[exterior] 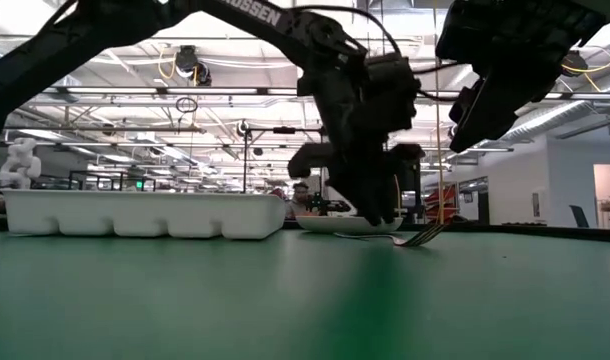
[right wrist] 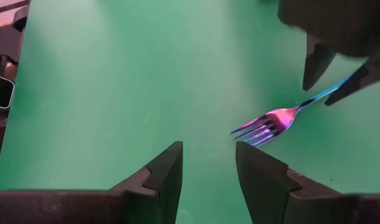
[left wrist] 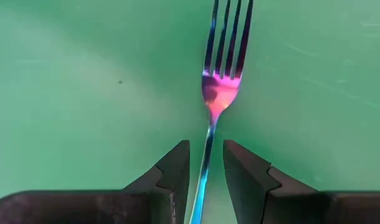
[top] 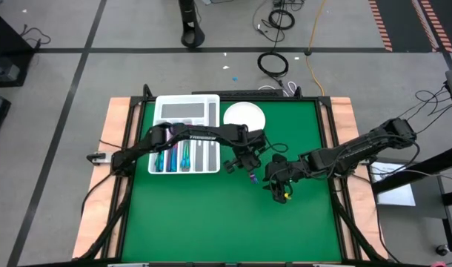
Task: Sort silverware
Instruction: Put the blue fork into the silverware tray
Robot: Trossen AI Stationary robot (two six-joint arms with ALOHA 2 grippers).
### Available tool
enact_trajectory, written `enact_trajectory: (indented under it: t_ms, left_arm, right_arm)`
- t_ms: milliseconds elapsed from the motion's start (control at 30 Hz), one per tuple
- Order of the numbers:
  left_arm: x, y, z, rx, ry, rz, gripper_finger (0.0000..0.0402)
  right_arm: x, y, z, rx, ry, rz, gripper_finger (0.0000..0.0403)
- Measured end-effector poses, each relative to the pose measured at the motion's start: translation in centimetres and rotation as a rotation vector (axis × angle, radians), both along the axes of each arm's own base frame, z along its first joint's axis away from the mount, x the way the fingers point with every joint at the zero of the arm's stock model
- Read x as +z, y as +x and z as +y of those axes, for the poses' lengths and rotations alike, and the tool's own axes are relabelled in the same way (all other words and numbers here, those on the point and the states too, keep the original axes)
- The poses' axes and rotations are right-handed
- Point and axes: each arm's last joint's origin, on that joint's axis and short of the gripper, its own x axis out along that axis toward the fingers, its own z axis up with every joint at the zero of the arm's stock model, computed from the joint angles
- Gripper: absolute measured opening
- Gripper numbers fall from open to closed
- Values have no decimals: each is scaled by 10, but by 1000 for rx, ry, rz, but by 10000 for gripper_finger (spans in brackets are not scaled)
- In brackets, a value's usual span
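Near the middle of the green table (top: 211, 215), a little toward three o'clock of centre, the left gripper (left wrist: 206, 163) stands low over one iridescent fork (left wrist: 220, 87), its two fingers (left wrist: 172, 168) straddling the thin handle with a sliver of green showing on either side, so the jaws are parted and not yet clamped; the fork lies flat on the cloth, tines pointing away from the wrist. At about four o'clock of that spot the right gripper (right wrist: 207, 168) hovers just beside it, empty, its fingers (right wrist: 164, 171) spread apart and aimed at bare table with the fork's tines near them. Two risks stand out, in my judgement: the handle is so thin and flat that closing jaws may slide off it or pinch only its edge, letting the fork swivel or drop on the way up; and the two arms are crowded together, so a lift or swing toward the white divided tray (top: 183, 107) at ten o'clock could clip the waiting right arm. Counted: one fork loose on the table, one round white plate (top: 244, 116) at twelve o'clock with nothing that I can see on it, one tray, and several pieces of silverware (top: 173, 158) already in its slots, perhaps four or five, too small to count surely
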Motion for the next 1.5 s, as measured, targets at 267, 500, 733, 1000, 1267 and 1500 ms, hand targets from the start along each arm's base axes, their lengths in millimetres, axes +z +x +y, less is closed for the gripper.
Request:
enact_trajectory:
  t_ms: [267,500,733,1000,1267,1500]
  left_arm:
    - [-19,2,0,-3,-13,34,99]
    - [-22,2,0,-2,-10,45,86]
    - [-22,1,0,-1,-13,65,9]
    - [-20,4,-1,-5,-1,40,5]
    - [10,14,1,26,10,-21,3]
    - [31,10,7,95,45,32,3]
  right_arm:
    - [0,-1,0,-1,-3,8,137]
    - [-1,-2,0,-1,-7,23,137]
    - [-1,-2,-1,-1,-7,23,137]
    - [-2,-2,-1,-12,3,26,137]
    - [-2,-2,-1,-14,2,36,137]
    - [-3,-3,-1,-12,4,45,137]
